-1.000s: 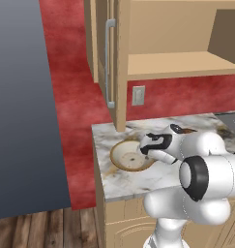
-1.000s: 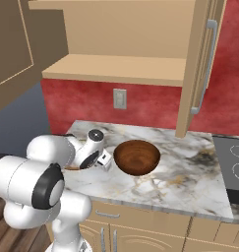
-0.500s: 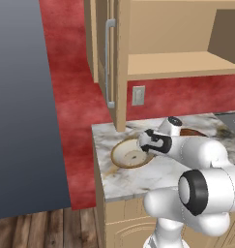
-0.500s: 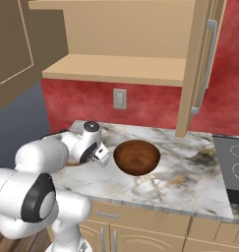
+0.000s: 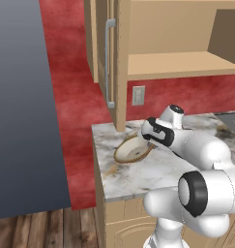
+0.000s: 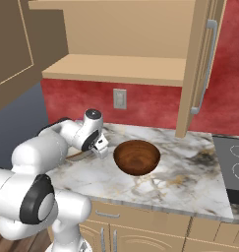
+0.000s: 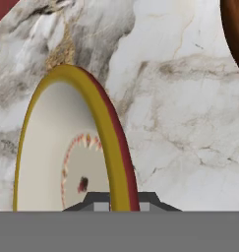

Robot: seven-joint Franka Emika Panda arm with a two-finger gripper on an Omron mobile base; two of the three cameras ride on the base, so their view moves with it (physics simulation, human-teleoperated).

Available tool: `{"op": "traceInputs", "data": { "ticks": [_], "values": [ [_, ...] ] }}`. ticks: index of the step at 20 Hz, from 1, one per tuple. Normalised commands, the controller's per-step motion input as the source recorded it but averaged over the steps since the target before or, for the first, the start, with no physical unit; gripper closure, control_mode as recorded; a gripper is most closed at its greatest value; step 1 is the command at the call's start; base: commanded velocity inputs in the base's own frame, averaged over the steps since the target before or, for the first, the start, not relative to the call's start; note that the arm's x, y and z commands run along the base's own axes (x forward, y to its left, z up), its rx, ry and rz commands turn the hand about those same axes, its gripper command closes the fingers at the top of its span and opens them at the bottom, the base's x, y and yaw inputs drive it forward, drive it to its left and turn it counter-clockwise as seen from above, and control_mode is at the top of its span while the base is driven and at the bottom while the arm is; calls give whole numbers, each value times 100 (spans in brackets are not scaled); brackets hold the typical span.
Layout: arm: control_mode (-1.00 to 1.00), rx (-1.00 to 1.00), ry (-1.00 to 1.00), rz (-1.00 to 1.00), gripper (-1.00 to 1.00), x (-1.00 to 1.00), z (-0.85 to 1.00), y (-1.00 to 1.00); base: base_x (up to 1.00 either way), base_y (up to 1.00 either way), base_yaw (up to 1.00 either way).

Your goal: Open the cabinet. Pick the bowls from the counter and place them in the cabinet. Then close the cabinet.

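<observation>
Two bowls on the counter (image 6: 190, 167) under the open cabinet (image 6: 121, 69), pincer (image 5: 149, 144) at the left one's rim.

A rendered kitchen — marble counter (image 6: 185, 172), tan wall cabinet (image 6: 140, 44), stove hob (image 6: 233, 167), red backsplash (image 6: 155, 106).

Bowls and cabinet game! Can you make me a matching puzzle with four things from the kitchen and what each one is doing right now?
Things:
1. cream bowl
2. brown bowl
3. cabinet
4. end effector

States:
A. doors open, shelf bare
B. tipped up on its edge
C. shut on a rim
D. sitting flat on the counter

Pairs: 1-B, 2-D, 3-A, 4-C
</observation>
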Motion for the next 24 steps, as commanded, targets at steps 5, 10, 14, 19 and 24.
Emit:
{"op": "traceInputs", "data": {
  "ticks": [5, 10, 14, 19, 24],
  "values": [
    [-100, 5, 0, -7, 100, 0, 27, 0, 0, 0, 0],
    [-100, 5, 0, -7, 100, 0, 31, 0, 0, 0, 0],
    [-100, 4, 0, -7, 100, -1, 43, 0, 0, 0, 0],
    [-100, 3, 0, -7, 100, -3, 46, 0, 0, 0, 0],
    [-100, 3, 0, -7, 100, -8, 40, 0, 0, 0, 0]
  ]
}}
